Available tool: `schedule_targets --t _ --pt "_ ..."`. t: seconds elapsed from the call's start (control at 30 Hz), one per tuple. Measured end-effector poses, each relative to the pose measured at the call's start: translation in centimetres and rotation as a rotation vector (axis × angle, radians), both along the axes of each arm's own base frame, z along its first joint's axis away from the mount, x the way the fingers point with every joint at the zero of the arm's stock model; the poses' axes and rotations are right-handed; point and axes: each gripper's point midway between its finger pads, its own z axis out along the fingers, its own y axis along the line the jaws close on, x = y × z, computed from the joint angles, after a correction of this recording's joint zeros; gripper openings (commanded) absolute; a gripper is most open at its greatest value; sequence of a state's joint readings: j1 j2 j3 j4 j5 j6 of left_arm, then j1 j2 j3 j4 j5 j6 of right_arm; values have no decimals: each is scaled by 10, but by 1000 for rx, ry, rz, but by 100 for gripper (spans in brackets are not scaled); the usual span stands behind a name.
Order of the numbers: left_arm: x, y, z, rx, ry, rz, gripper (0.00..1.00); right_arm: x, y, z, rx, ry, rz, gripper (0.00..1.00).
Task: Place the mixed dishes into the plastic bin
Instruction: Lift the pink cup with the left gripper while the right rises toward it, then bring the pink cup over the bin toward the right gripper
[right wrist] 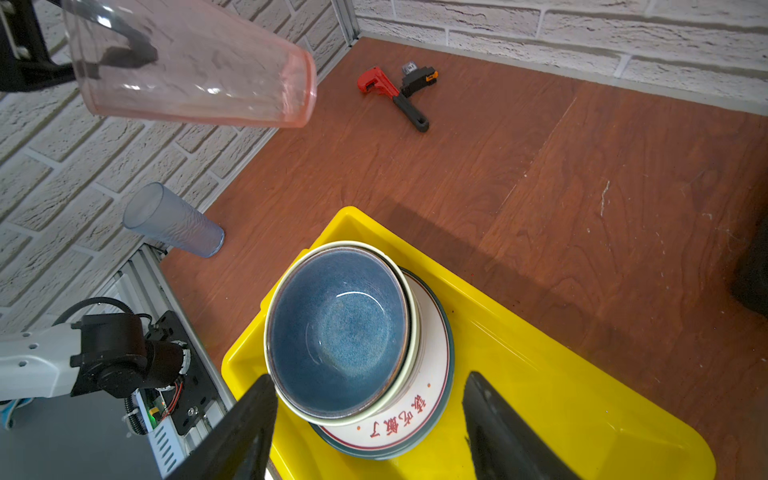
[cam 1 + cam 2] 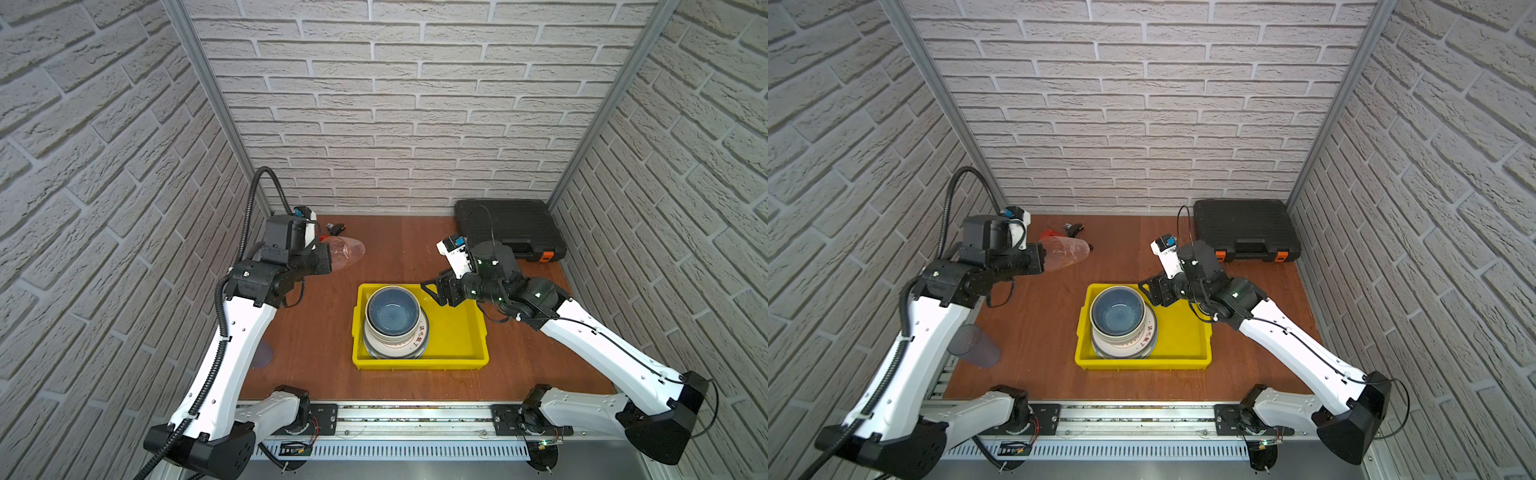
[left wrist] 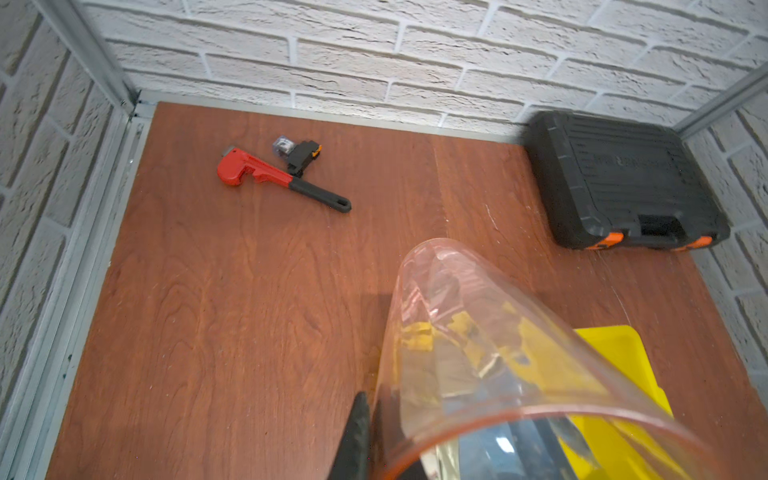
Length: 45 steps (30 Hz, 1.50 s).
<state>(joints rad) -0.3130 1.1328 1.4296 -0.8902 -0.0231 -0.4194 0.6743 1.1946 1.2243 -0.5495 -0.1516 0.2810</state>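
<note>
The yellow plastic bin [image 2: 457, 332] [image 2: 1183, 332] sits mid-table. In its left half is a stack: a dark-blue bowl [image 2: 392, 311] [image 1: 336, 328] nested in a pale-green bowl [image 1: 409, 353], on a white printed plate [image 1: 428, 399]. My left gripper [image 3: 374, 436] is shut on the rim of a pink see-through tumbler [image 2: 347, 251] [image 3: 478, 332], held on its side in the air at the back left. A blue-grey tumbler [image 2: 976, 347] [image 1: 174, 220] stands on the table by the left arm. My right gripper [image 1: 370, 415] [image 2: 432, 291] hangs open over the bin's far edge, holding nothing.
A red-and-black wrench [image 3: 282, 176] [image 1: 390, 95] and a small black part [image 3: 303, 156] lie at the back left. A black case with orange latches [image 2: 507, 228] [image 3: 623, 178] fills the back right corner. Brick walls close in three sides.
</note>
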Motion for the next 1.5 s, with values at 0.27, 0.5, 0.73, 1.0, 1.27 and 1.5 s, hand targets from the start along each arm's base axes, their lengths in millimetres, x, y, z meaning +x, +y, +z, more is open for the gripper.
schedule_targets --t 0.27,0.5,0.73,1.0,1.27,1.5 --pt "1 -60 -8 81 -21 -135 0 6 16 28 40 -50 20 68" --pt "6 -98 -21 176 -12 -186 0 11 21 40 67 -70 11 66" --pt "4 -134 -8 241 -81 -218 0 17 27 37 74 -56 1 64" --pt "-1 -159 -6 301 -136 -225 0 23 29 34 76 -52 -22 58" --pt "-5 -171 2 295 -180 -230 0 39 15 31 30 -85 -132 51" --pt "-6 -172 2 309 -193 -224 0 45 13 27 15 -86 -180 45"
